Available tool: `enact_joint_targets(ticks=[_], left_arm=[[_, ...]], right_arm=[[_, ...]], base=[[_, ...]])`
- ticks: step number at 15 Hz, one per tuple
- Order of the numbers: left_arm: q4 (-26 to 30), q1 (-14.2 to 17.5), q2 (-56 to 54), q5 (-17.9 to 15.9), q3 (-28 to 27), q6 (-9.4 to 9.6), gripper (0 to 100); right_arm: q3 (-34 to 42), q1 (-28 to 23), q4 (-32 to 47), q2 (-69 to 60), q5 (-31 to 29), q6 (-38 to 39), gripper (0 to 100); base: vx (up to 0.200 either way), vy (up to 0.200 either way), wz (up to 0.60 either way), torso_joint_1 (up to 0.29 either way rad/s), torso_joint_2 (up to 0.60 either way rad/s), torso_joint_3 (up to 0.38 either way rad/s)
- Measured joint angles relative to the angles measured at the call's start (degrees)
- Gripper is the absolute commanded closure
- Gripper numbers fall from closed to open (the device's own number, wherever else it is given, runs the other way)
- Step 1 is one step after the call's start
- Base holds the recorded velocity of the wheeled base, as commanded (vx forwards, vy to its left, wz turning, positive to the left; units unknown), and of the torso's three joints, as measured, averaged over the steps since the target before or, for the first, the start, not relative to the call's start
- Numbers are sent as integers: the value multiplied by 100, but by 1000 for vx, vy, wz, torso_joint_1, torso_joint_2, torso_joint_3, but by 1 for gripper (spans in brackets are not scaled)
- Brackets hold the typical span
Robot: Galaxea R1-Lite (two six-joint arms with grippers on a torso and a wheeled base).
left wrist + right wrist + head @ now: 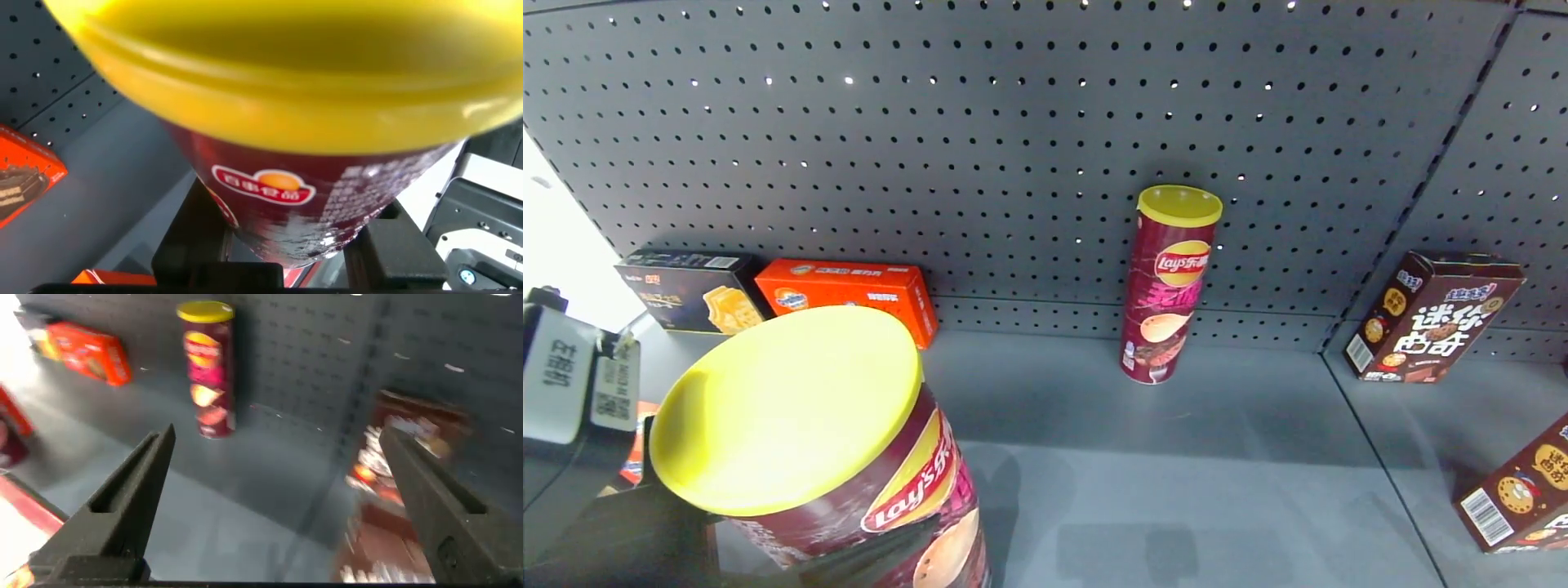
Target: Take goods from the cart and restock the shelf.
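A dark red chips can (825, 457) with a yellow lid is held up at the lower left in the head view, in front of the grey shelf (1176, 474). My left gripper (286, 257) is shut on this can (302, 204) around the middle of its body, one black finger on each side. A second, matching can (1168, 286) stands upright at the back of the shelf against the pegboard. My right gripper (276, 434) is open with nothing between its fingers, off the shelf and facing that standing can (208, 367).
A black box (690, 290) and an orange box (849, 294) lie at the shelf's back left. Brown cookie boxes stand in the right bay, one at the back (1433, 318) and one at the front (1519, 490). Bare shelf floor lies between the two cans.
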Motion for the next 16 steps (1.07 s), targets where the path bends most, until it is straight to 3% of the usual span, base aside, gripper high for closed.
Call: enact_joint_targets(ticks=[4, 9, 16], left_arm=[[0, -7, -9, -2, -7, 0, 100], [11, -17, -24, -6, 41, 0, 100], [11, -13, -29, -21, 111, 1, 100]], right_arm=[[-167, 629, -421, 968, -190, -23, 0], [-846, 1449, -462, 1941, -890, -35, 0], [-1229, 2310, -410, 2784, -1263, -35, 0]], base=[[0, 0, 0, 0, 0, 0], [0, 0, 0, 0, 0, 0], [0, 0, 0, 0, 0, 0]])
